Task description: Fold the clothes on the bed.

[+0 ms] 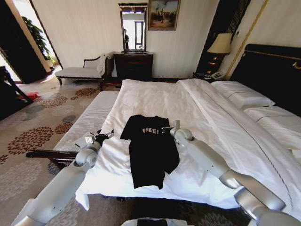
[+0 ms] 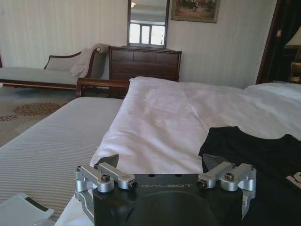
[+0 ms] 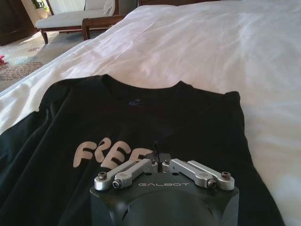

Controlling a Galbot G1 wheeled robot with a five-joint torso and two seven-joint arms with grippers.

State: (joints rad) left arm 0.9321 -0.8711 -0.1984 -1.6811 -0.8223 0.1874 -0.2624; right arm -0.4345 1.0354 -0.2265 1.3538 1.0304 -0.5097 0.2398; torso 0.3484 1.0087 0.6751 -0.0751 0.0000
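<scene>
The clothes are one black T-shirt (image 1: pixel 150 150) with pale "FREE" lettering, lying flat near the foot of the bed (image 1: pixel 155 96). One sleeve spreads toward the bench side; the edge on the pillow side runs straight. My right gripper (image 1: pixel 166 128) rests on the chest by the lettering. In the right wrist view its fingertips (image 3: pixel 160 156) are shut on the T-shirt (image 3: pixel 141 117), with creases running into them. My left gripper (image 1: pixel 105 136) hovers over the white sheet beside the spread sleeve, and stands open (image 2: pixel 161 165) with nothing between its fingers. The T-shirt (image 2: pixel 254 150) lies just off to one side.
A white-striped bench (image 1: pixel 89 120) runs along the bed's left side, with a small white device (image 1: pixel 86 140) on it near my left gripper. Pillows (image 1: pixel 244 96) and a dark headboard (image 1: pixel 273 70) are at the right. A chaise (image 1: pixel 80 71) and a dresser (image 1: pixel 134 66) stand by the far wall.
</scene>
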